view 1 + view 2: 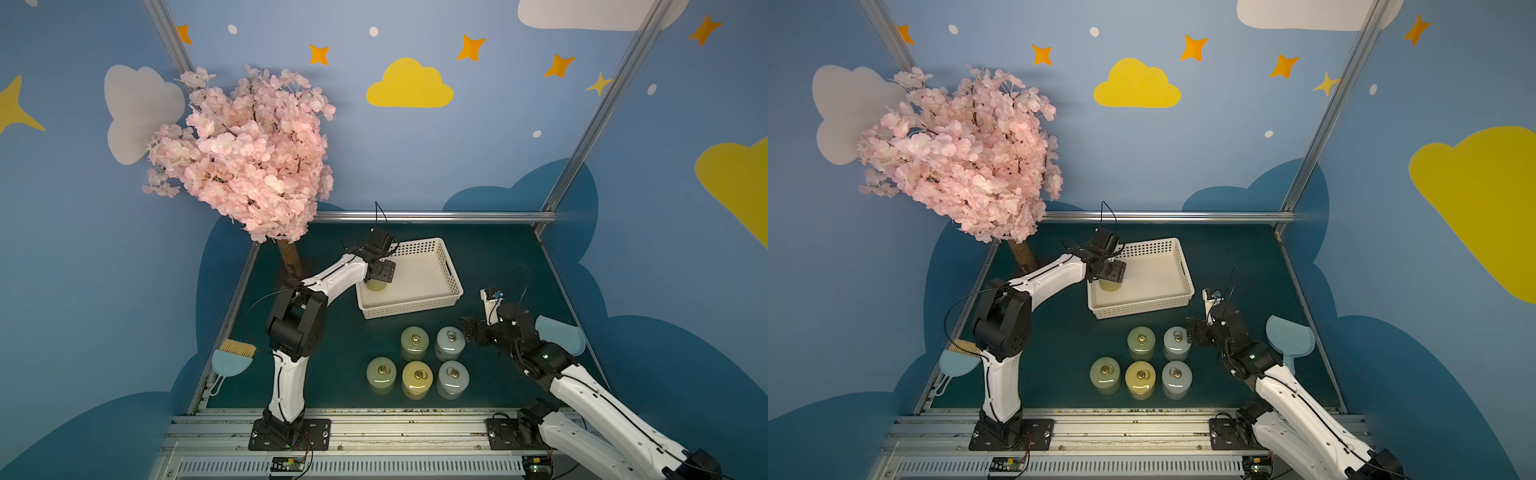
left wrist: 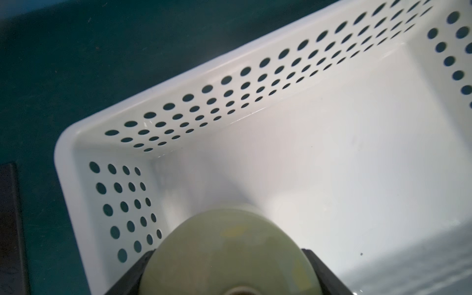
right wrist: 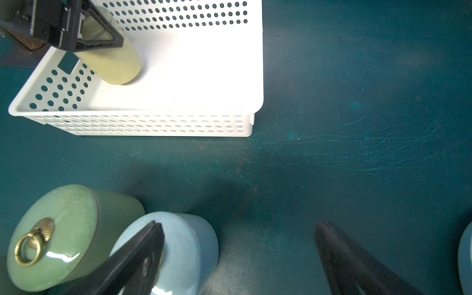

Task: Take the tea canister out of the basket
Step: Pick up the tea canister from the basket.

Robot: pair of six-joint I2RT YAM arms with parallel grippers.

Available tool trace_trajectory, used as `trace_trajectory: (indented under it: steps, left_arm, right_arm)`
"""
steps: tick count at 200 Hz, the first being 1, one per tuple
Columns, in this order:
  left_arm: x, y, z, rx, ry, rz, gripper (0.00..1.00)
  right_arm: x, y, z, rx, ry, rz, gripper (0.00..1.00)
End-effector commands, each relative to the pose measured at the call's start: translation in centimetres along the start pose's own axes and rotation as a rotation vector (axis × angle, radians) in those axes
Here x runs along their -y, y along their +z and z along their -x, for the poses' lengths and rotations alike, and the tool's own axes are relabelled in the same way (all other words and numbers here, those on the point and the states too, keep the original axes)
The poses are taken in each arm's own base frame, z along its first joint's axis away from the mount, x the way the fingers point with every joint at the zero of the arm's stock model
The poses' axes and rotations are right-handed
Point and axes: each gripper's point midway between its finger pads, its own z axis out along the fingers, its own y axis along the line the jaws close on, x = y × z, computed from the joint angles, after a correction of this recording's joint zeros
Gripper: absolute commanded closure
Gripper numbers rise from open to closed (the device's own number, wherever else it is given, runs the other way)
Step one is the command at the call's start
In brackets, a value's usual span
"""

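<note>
Tea canister point(image 3: 115, 63): pale yellow-green cylinder, upright inside the basket point(image 1: 411, 309), against the short left wall and closer to the basket's front-left corner. It is the only thing in the basket. Whether its base rests on the basket floor cannot be told.

Left gripper point(image 1: 384, 271): jaws clamped on the canister's upper part, one finger point(image 2: 319, 270) on each side, coming in from above.

Handling, judged: the surface looks glazed, like ceramic, so it is probably rigid, fairly heavy for its size, slick and breakable. The lid may sit loose. Best hold is across the round body just below the lid, squeezed square on the widest line; the top ring is a poor place to grip. Lift straight up so the base clears the perforated wall, since tilting could let it slip.

Basket sits toward the back of the table point(image 1: 498, 257). Five more canisters point(image 1: 417, 379) stand near the front edge.

Right gripper point(image 3: 238, 223): jaws wide apart, empty, hovering just right of a blue canister point(image 3: 184, 245).
</note>
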Motion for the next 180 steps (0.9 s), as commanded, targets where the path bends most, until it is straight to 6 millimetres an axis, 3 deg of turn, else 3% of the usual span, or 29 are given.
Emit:
trace_trajectory:
  steps: [1, 105, 180]
  left_arm:
    - [0.5, -4.1, 3.2, 0.117, 0.013, -0.02, 0.43]
    - [1.6, -9.4, 2.1, 0.159, 0.052, -0.05, 0.44]
    - [2.9, -13.1, -1.1, 0.17, 0.085, -0.114, 0.44]
  right_arm:
    - [0.0, 0.1, 0.1, 0.014, 0.01, 0.005, 0.02]
    - [0.1, 0.0, 0.2, 0.018, 0.011, -0.001, 0.02]
    - [0.2, 0.0, 0.2, 0.02, 0.012, -0.002, 0.02]
